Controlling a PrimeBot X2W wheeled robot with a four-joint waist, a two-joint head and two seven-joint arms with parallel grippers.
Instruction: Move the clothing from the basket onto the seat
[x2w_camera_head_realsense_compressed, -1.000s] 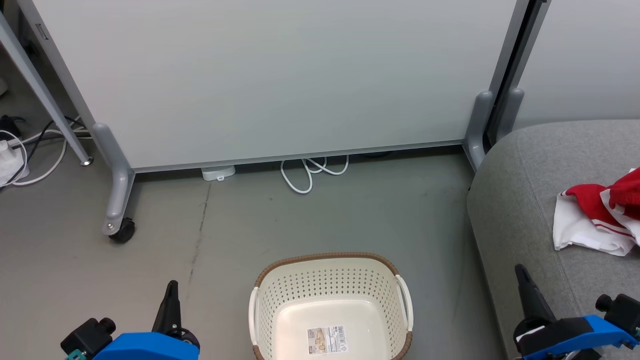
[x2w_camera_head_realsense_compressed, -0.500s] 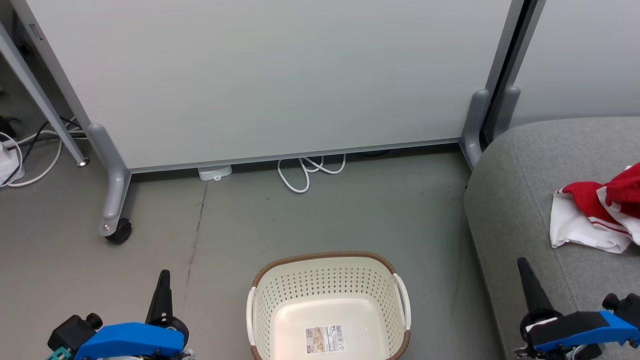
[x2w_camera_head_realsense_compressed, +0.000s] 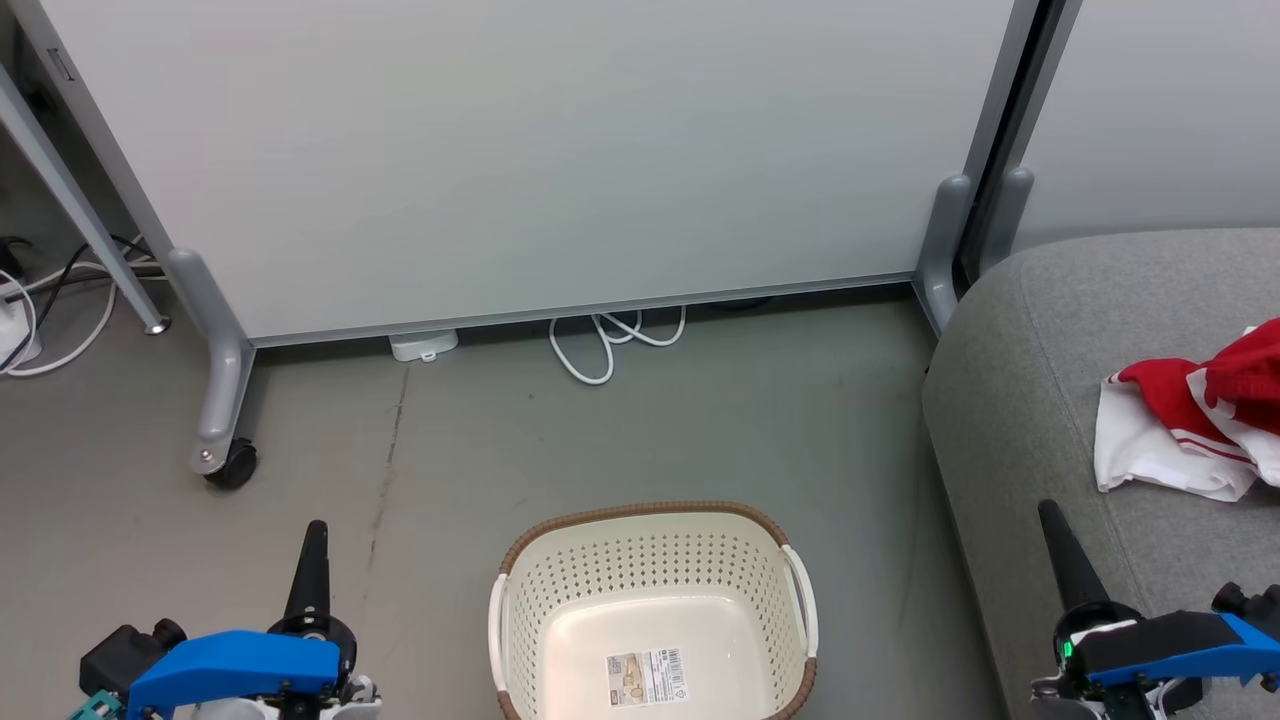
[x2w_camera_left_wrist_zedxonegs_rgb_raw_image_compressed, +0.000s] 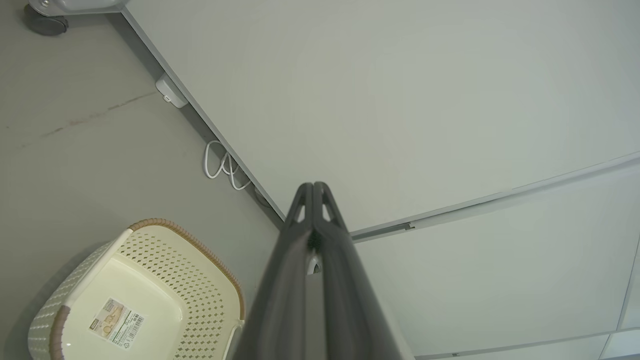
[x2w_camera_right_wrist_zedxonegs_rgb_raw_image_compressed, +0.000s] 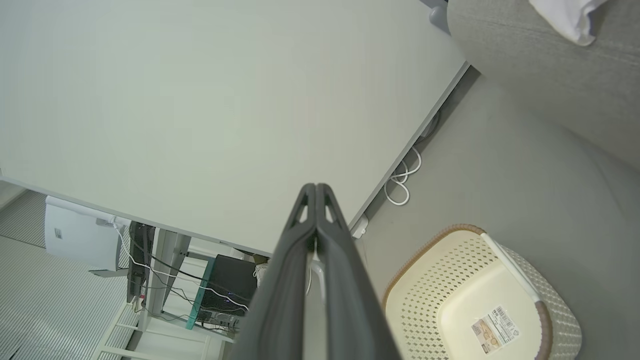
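Grey floor (x2w_camera_head_realsense_compressed: 640, 430) under a white partition (x2w_camera_head_realsense_compressed: 560, 150). Over the last second the camera has drifted slightly and the arms have eased up and forward. The left tool (x2w_camera_head_realsense_compressed: 312, 560) and right tool (x2w_camera_head_realsense_compressed: 1062, 550) are pressed shut and hold nothing. The basket (x2w_camera_head_realsense_compressed: 650, 560) between them is empty. The clothing (x2w_camera_head_realsense_compressed: 1190, 430) lies on the seat (x2w_camera_head_realsense_compressed: 1030, 400) beyond the right tool, so the task looks finished.

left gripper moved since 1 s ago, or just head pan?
Yes. The left gripper has drifted to the robot's left, away from the basket: the gap to its rim has widened.
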